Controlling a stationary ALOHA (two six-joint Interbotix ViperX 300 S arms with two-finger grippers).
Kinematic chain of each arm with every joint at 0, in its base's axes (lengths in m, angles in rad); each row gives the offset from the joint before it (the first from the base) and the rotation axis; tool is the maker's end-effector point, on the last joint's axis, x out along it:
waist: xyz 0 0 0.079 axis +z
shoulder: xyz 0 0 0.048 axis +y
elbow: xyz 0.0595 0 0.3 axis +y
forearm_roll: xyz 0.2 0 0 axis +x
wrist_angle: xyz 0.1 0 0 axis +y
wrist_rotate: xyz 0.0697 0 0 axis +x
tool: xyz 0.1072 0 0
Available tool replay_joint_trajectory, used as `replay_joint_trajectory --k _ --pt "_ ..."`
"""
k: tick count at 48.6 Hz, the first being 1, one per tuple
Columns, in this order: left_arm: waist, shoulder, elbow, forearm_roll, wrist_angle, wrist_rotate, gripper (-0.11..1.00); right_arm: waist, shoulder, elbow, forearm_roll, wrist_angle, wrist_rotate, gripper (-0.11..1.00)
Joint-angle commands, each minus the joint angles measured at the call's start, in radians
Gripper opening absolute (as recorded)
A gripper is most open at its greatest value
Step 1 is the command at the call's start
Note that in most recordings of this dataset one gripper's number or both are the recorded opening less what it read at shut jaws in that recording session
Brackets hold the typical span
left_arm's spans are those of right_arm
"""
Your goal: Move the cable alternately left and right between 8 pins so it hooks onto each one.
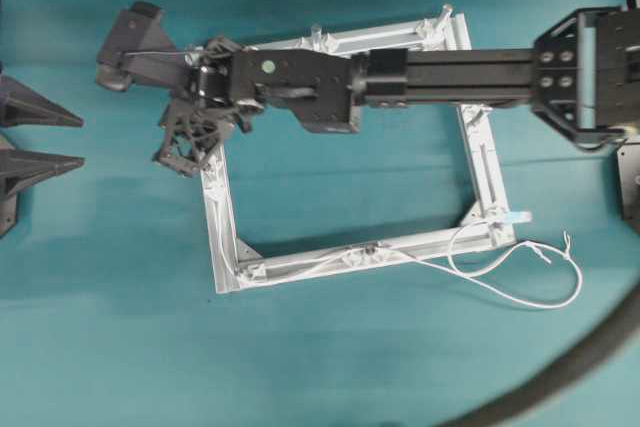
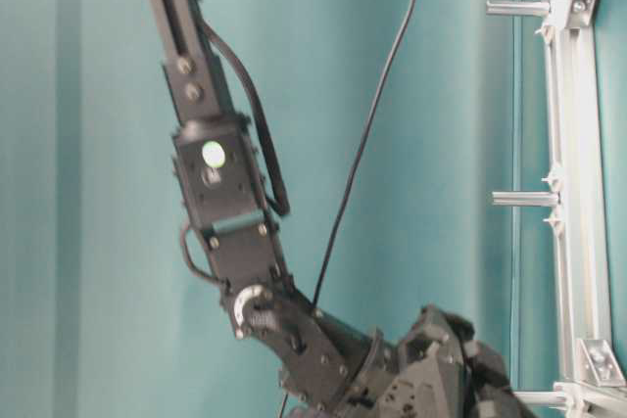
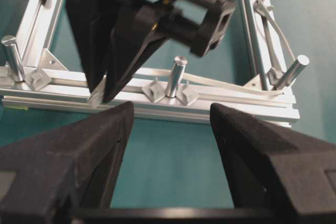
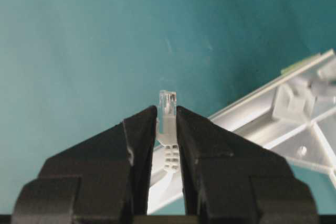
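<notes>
The white cable (image 1: 545, 305) lies along the near bar of the silver frame (image 1: 225, 232) and loops out onto the cloth at the right. My right gripper (image 4: 167, 111) is shut on the cable's clear connector plug (image 4: 167, 99). In the overhead view my right gripper (image 1: 190, 150) hangs over the frame's left bar, and its black fingers (image 3: 113, 61) cover part of that bar. Upright pins (image 3: 176, 75) (image 3: 12, 56) (image 3: 293, 70) stand on the frame, with cable (image 3: 226, 83) lying past them. My left gripper (image 3: 170, 129) is open and empty, just outside the frame's left bar (image 1: 82, 139).
The right arm (image 1: 450, 72) stretches across the frame's far bar from the right. A thick dark hose (image 1: 590, 357) curves at the bottom right corner. From table level, pins (image 2: 524, 199) stick out of the frame (image 2: 573, 144) beside the arm (image 2: 220, 193).
</notes>
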Motion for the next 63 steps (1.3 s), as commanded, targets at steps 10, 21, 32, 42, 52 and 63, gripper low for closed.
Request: replay_joint_trajectory --k 10,21,32,42,52,63 --pt "-0.002 0.006 -0.009 0.000 -0.009 0.000 0.64 -0.049 0.029 -0.172 -0.012 -0.020 -0.046 0.14" --pt "-0.002 0.006 -0.011 0.002 -0.009 0.000 0.64 -0.063 0.054 -0.181 -0.155 -0.058 -0.031 0.14" --pt "-0.002 0.006 -0.009 0.002 -0.009 -0.002 0.64 -0.075 0.077 -0.181 -0.295 -0.143 0.074 0.14" --pt "-0.002 0.006 -0.011 0.002 -0.009 -0.002 0.64 -0.098 0.087 -0.181 -0.437 -0.146 0.222 0.14" --pt "-0.002 0.006 -0.011 0.002 -0.009 0.000 0.64 -0.106 0.084 -0.181 -0.597 -0.055 0.430 0.14" --pt "-0.002 0.006 -0.011 0.000 -0.009 0.000 0.64 -0.095 0.063 -0.170 -0.632 0.002 0.500 0.14"
